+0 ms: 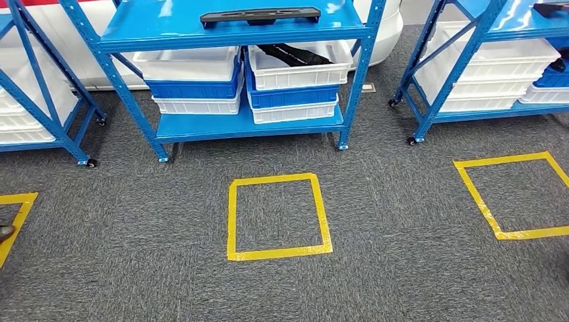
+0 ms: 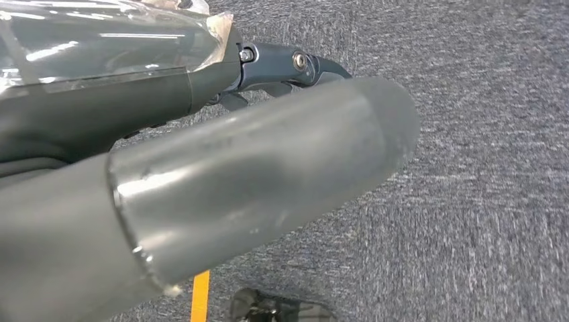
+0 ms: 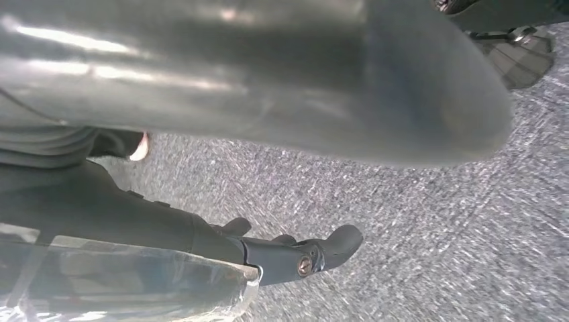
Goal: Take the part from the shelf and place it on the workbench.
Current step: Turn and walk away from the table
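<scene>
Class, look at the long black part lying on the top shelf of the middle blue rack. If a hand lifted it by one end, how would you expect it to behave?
The black part looks like moulded plastic, so probably stiff and fairly light. It is long and flat, so held at one end it would likely tip down. It lies flat on the shelf, so rolling seems unlikely.

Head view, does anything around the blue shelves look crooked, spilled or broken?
Nothing stands out. The long black part lies flat on the middle shelf's top, the white and blue bins below are stacked evenly, and the yellow tape square on the carpet is intact.
</scene>
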`<control>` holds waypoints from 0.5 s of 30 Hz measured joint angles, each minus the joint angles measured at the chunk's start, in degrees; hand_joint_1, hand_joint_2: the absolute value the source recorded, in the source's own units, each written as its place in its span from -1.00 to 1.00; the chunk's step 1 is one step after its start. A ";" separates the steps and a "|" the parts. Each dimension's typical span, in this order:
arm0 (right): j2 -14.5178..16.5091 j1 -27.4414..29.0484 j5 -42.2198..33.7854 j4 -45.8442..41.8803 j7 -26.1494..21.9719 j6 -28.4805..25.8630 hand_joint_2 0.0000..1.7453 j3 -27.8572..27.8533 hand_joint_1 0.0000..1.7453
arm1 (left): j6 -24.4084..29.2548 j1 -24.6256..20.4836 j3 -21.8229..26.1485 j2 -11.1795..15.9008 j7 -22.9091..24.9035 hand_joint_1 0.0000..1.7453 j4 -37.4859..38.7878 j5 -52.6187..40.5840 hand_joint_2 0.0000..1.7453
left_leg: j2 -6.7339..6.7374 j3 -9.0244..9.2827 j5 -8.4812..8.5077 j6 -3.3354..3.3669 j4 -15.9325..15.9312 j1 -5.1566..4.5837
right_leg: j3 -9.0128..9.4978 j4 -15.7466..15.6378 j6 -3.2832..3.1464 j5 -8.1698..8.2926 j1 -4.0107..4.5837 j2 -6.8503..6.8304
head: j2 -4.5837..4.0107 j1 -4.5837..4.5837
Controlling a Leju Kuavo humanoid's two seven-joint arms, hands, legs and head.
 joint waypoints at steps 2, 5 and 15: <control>-0.02 -0.01 0.07 0.00 0.00 0.00 -1.00 0.00 -1.00 | 0.06 -0.12 0.00 -0.01 0.06 -1.00 0.00 0.00 -1.00 | 0.81 1.55 0.69 0.56 -3.35 -0.35 | 0.13 0.00 0.64 -0.23 0.43 -0.60 | 0.00 0.10; -0.05 -0.11 0.18 -0.01 -0.01 0.00 -1.00 0.00 -1.00 | 0.09 -0.11 0.00 -0.09 0.15 -1.00 0.00 0.00 -1.00 | -0.35 1.49 0.92 1.98 -3.91 -0.80 | 0.21 0.11 1.72 -0.60 0.69 -1.23 | 0.00 0.28; -0.07 0.24 0.26 -0.01 -0.13 0.04 -1.00 0.00 -1.00 | 0.10 -0.09 0.00 -0.30 0.23 -1.00 0.00 -0.09 -1.00 | -4.94 1.54 1.43 3.42 -4.06 -1.24 | -2.04 4.33 2.51 -1.95 0.60 3.39 | 0.00 0.88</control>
